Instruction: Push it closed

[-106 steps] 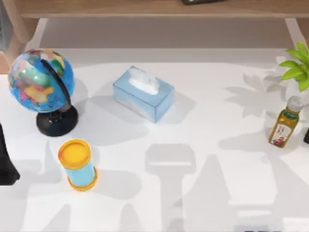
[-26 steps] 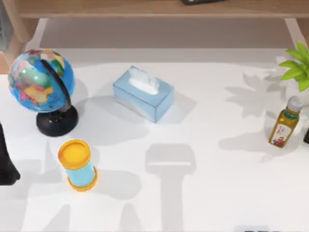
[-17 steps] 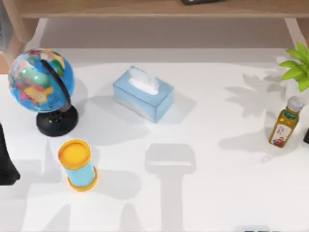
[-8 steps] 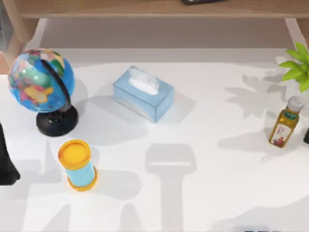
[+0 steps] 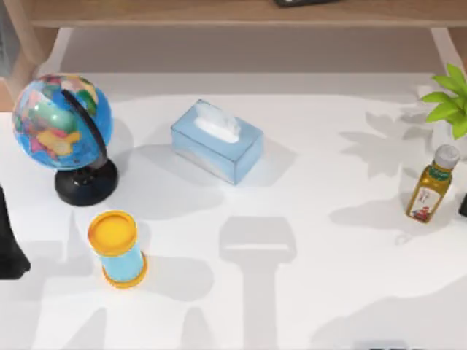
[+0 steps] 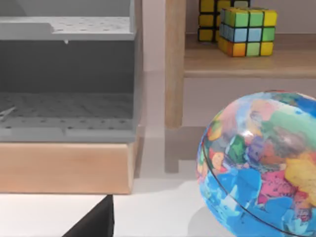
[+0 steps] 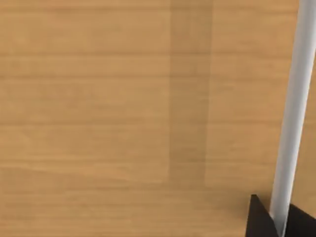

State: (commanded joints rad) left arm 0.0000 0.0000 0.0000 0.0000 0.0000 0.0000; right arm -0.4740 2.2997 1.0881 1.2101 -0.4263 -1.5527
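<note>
White table point(image 5: 306, 182) shadow wider (near edge)

A globe point(image 5: 62, 122) on a black stand is seen at the table's left, a yellow-lidded blue canister point(image 5: 117, 249) nearer the front, a blue tissue box point(image 5: 217, 141) mid-table, and an oil bottle point(image 5: 431, 185) beside a plant point(image 5: 450, 100) at right

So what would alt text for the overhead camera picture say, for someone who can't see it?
A white table seen from above holds a globe at the left, a blue tissue box mid-table, a yellow-lidded canister nearer the front, and an oil bottle beside a green plant at the right.
</note>
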